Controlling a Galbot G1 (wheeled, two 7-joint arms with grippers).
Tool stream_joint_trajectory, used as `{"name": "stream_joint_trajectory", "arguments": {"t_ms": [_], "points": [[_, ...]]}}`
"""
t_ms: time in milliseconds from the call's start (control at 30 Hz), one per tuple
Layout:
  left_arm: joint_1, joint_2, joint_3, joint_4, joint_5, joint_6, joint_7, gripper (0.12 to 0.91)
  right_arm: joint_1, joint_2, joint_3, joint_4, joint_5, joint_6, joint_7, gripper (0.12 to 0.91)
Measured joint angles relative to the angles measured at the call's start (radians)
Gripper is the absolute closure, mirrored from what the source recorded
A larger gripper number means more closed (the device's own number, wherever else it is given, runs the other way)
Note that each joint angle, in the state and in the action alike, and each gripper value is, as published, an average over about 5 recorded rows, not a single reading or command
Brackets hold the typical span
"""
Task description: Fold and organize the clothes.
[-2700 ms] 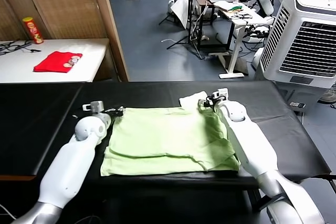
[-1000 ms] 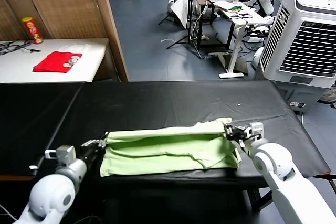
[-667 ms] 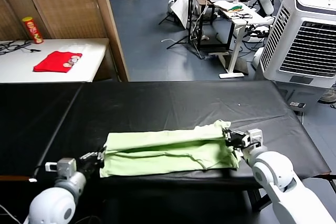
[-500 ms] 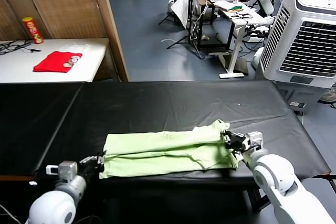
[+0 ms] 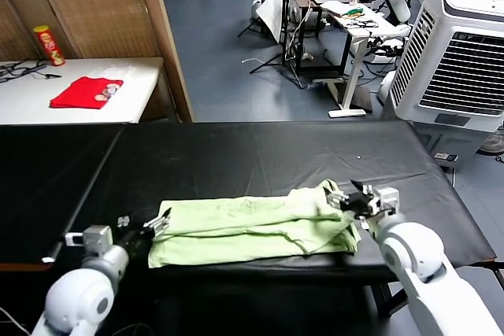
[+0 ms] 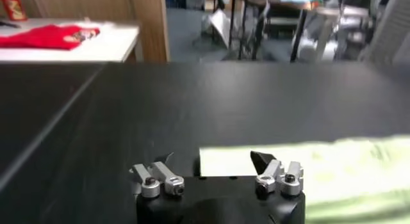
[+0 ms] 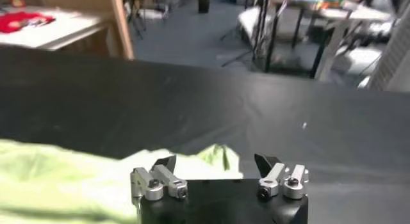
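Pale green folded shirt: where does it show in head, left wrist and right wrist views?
Head: pale green folded shirt at near table edge, between both grippers.
Left wrist: pale band beyond the fingers.
Right wrist: behind the fingers.
Shared landmark: red folded cloth.

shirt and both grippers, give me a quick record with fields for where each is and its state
shirt: pale green shirt, folded into a long band near the front edge of the black table
left gripper: open, at the band's left end, holding nothing
right gripper: open, at the band's right end, holding nothing
background: red cloth on the white side table
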Motion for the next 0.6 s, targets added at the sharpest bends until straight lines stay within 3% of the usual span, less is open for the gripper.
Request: {"name": "stream_joint_trajectory", "arguments": {"t_ms": [200, 400, 500, 600], "points": [[-0.051, -0.027, 0.025, 0.081, -0.028, 0.000, 0.004, 0.232, 0.042, 0.030, -0.030, -0.092, -0.012, 0.006, 0.001, 0.248], [-0.071, -0.034, 0.031, 0.130, -0.028, -0.002, 0.011, 0.246, 0.044, 0.051, -0.039, -0.140, -0.025, 0.006, -0.001, 0.388], [-0.076, -0.038, 0.032, 0.149, -0.023, -0.010, 0.018, 0.310, 0.043, 0.064, -0.040, -0.156, -0.043, 0.024, 0.000, 0.509], [-0.077, -0.045, 0.034, 0.158, 0.003, -0.030, 0.033, 0.455, 0.037, 0.079, -0.041, -0.163, -0.065, 0.054, 0.019, 0.672]]}}
